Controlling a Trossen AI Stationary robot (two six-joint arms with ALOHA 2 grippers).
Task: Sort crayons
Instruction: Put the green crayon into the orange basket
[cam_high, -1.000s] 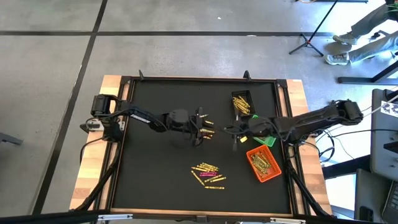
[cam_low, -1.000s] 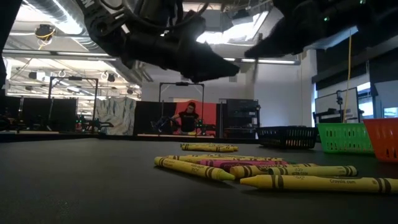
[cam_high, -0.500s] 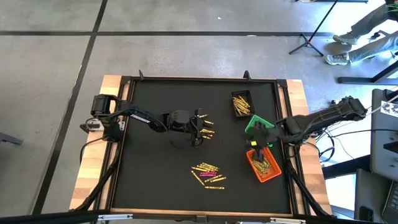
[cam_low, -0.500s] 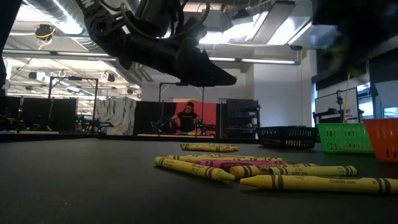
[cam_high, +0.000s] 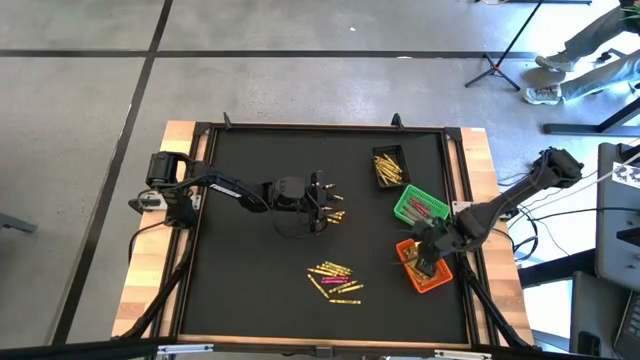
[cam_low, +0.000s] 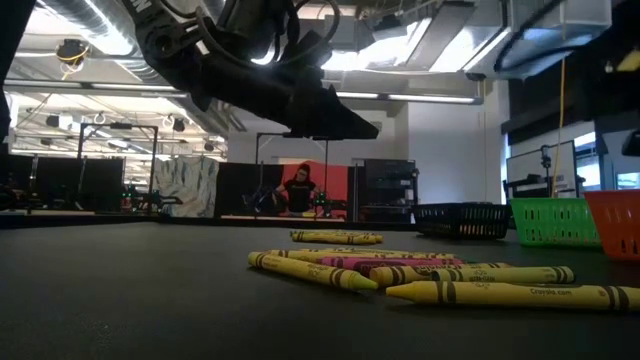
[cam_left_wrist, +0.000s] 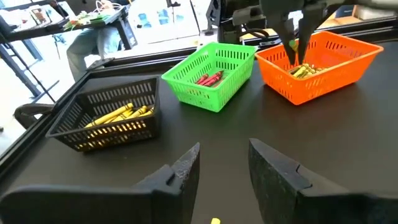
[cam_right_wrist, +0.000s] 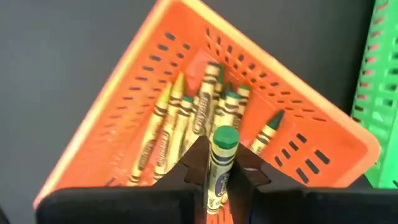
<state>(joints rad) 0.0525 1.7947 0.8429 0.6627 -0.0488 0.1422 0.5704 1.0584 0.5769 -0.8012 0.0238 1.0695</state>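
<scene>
Loose crayons (cam_high: 335, 281), mostly yellow with a pink one, lie flat in a pile on the black mat near the front edge; the low view shows them close up (cam_low: 420, 275). A few more crayons (cam_high: 335, 212) lie by my left gripper (cam_high: 322, 202), which hovers open above the mat's middle (cam_left_wrist: 224, 174). My right gripper (cam_high: 425, 262) points down over the orange bin (cam_high: 440, 282), shut on a green-tipped crayon (cam_right_wrist: 221, 158). The green bin (cam_left_wrist: 211, 78) holds red crayons; the black bin (cam_left_wrist: 112, 118) holds yellow ones. My right gripper pinches the green-tipped crayon by its wrapped shaft (cam_right_wrist: 217, 180) between its two fingers. The fingers come from above, pointing down. The crayon lies across the fingers, sticking out to the side, its flat green end (cam_right_wrist: 225, 137) toward the mat's middle, clear of the crayons inside the orange bin.
Black (cam_high: 390, 167), green (cam_high: 420, 208) and orange bins stand in a row along the mat's right side. A raised frame (cam_high: 200, 220) borders the mat. Open mat lies to the left and front left. A person's legs (cam_high: 585, 60) show beyond the far right corner.
My right gripper has carried its crayon from the mat's middle, past the green bin, toward the right and near edges until it hangs over the orange bin, tipping from nearly level to pointing down. My left gripper has stayed in place.
</scene>
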